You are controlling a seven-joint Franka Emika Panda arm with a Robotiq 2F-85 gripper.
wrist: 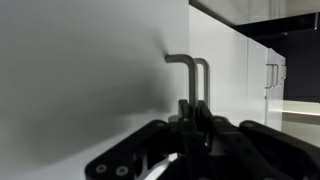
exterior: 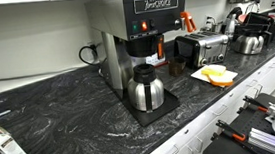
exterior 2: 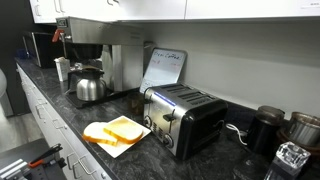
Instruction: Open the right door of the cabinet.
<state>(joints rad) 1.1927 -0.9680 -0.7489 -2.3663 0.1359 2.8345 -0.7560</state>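
The end effector (wrist: 195, 118) fills the bottom of the wrist view with its black, blurred body. Its dark fingers (wrist: 186, 110) reach up to the lower ends of two handles, and whether they are closed on a bar or merely beside it cannot be told. The handles (wrist: 188, 80) are slim, round metal bars that stand upright side by side at the seam between two flat white doors. The nearer bar bends at its top into a short stub that meets the shaded left door (wrist: 90, 70). The right door (wrist: 225, 85) of the cabinet lies just past the seam, smooth and brighter. More white doors with similar bar handles (wrist: 270, 75) show beyond it. Of the arm's pose only this can be read: the wrist points at a slant along the door faces, with the handles rising above the fingers. In both exterior views a dark, marbled stone worktop (exterior: 60, 114) (exterior 2: 55, 112) carries a boxy black and steel coffee machine (exterior: 139, 32) with a rounded steel carafe (exterior: 145, 88) under it. Also on it are a shiny chrome toaster (exterior 2: 183, 118) and a white plate (exterior 2: 140, 134) with yellow slices. White upper cabinets (exterior 2: 200, 8) hang above the worktop.
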